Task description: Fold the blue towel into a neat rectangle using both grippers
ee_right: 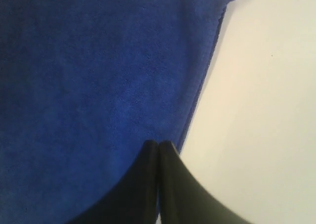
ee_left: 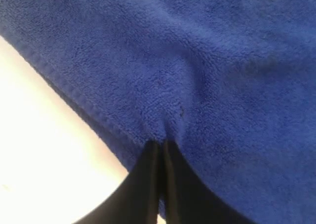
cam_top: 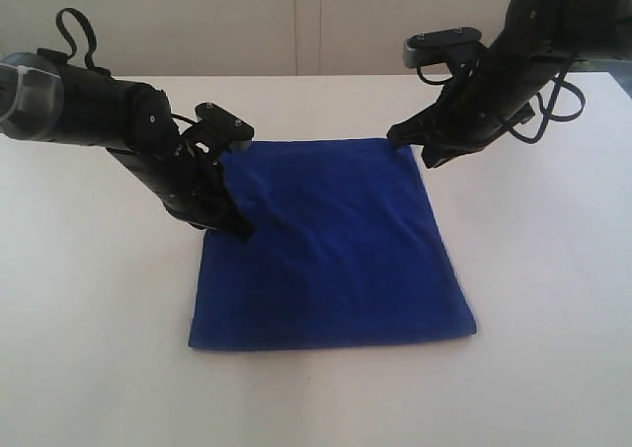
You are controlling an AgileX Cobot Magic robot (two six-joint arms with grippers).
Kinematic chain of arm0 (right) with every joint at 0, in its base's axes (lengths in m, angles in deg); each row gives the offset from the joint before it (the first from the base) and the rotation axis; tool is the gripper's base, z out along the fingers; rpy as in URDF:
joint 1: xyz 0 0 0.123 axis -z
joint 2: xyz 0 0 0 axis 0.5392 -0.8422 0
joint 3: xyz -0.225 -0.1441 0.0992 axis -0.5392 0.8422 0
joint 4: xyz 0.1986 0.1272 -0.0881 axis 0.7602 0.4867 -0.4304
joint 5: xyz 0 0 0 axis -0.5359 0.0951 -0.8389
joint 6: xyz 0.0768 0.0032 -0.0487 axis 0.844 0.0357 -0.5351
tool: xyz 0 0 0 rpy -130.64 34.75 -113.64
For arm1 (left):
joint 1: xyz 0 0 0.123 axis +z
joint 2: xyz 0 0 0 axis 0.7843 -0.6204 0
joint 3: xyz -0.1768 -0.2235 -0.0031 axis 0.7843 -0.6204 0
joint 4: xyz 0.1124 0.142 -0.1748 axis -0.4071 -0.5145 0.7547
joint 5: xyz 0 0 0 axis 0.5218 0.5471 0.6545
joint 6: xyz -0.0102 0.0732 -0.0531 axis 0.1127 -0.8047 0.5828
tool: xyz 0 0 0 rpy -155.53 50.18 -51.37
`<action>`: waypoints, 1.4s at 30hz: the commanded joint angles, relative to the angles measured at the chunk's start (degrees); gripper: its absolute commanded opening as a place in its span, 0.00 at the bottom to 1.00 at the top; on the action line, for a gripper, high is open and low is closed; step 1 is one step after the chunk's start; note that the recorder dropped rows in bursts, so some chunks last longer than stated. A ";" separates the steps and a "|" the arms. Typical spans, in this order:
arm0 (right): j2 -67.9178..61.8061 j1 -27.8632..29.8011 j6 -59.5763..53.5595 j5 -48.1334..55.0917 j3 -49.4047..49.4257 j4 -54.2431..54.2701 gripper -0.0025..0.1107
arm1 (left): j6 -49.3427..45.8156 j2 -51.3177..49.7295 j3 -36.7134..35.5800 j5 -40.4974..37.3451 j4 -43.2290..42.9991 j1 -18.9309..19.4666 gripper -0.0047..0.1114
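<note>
On the white table (cam_top: 89, 319) the blue towel (cam_top: 336, 250) lies flat under both grippers, puckered into the pinching left gripper (ee_left: 159, 144), its hem beside the pressed-together right gripper (ee_right: 158, 144), whose hold is unclear; grasping looks underway, and next the left gripper opens, then closes again.

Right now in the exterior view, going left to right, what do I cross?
left claw, pinching the towel's left edge → blue towel, taken at its middle → right claw, at the towel's far right corner
</note>
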 commanded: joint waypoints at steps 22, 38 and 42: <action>-11.57 -1.09 -9.67 -4.88 -6.42 13.04 0.02 | 0.18 0.72 0.19 -4.56 -1.53 -0.19 0.39; -15.49 -0.99 -9.56 -5.10 -6.30 12.78 0.02 | 0.28 0.72 0.19 -11.39 -6.67 -0.19 0.13; -15.49 -0.99 -9.56 -5.10 -6.30 12.78 0.02 | 0.28 0.61 0.19 -13.30 -7.47 -0.19 0.16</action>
